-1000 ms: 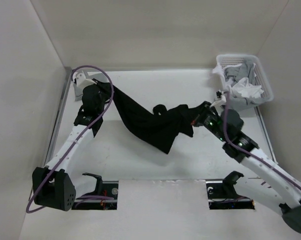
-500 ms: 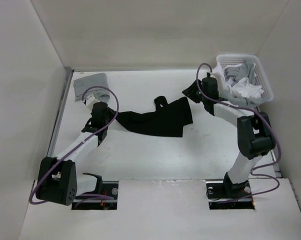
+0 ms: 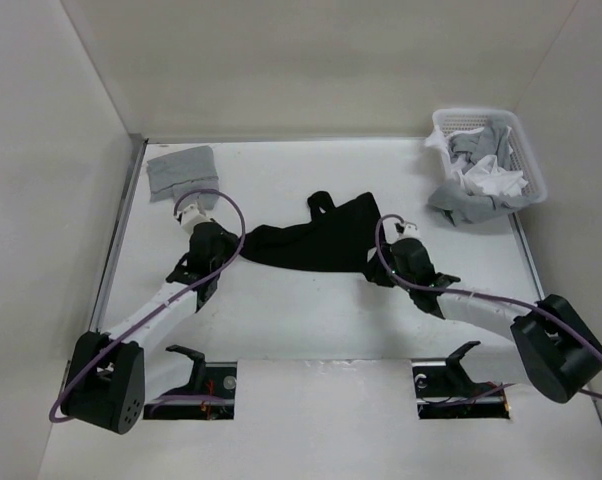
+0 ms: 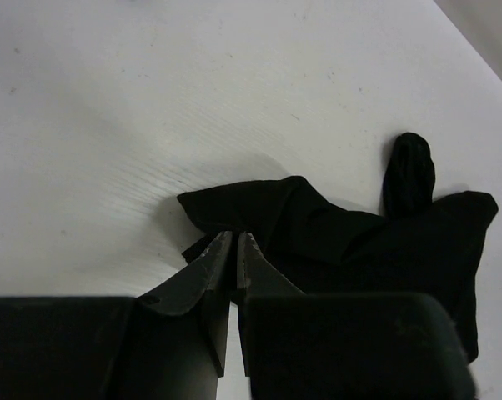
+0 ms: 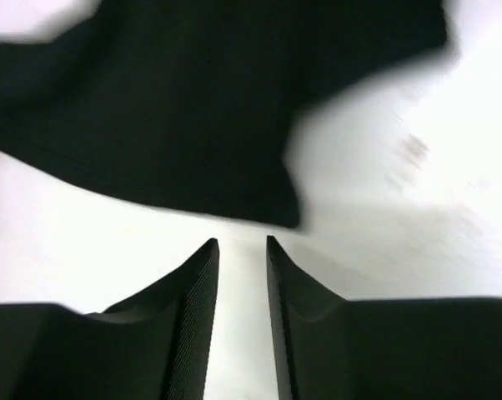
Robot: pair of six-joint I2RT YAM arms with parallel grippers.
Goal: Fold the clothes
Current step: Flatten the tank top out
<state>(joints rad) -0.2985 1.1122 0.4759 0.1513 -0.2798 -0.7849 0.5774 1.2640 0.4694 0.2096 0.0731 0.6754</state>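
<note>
A black short-sleeved T-shirt of soft fabric (image 3: 316, 240) is seen lying bunched and creased near the middle of the white table (image 3: 301, 330). It is stretched roughly left to right, with 1 loop of cloth poking out at its far edge. No neat fold is yet to be seen, so the step in hand is judged to be the spreading of the garment flat, ahead of any folding.

The left tool (image 4: 234, 239) is clenched, and its tips appear to be pinching the left end of the T-shirt, a little above the table. The right tool (image 5: 243, 243) is parted, with bare table showing between its 2 fingers and nothing grasped. It is held low, with the near right hem of the cloth just ahead of its tips. That view is blurred, so finer detail cannot be told.

For the next move, the right tool would probably need to be eased forward onto that hem and closed. The 2 ends could then be drawn apart. Care is called for, since several layers of soft fabric may be caught at once.

A small grey folded garment (image 3: 179, 170) and a white mesh basket (image 3: 525, 152) are seen at the far corners, well apart from the T-shirt.
</note>
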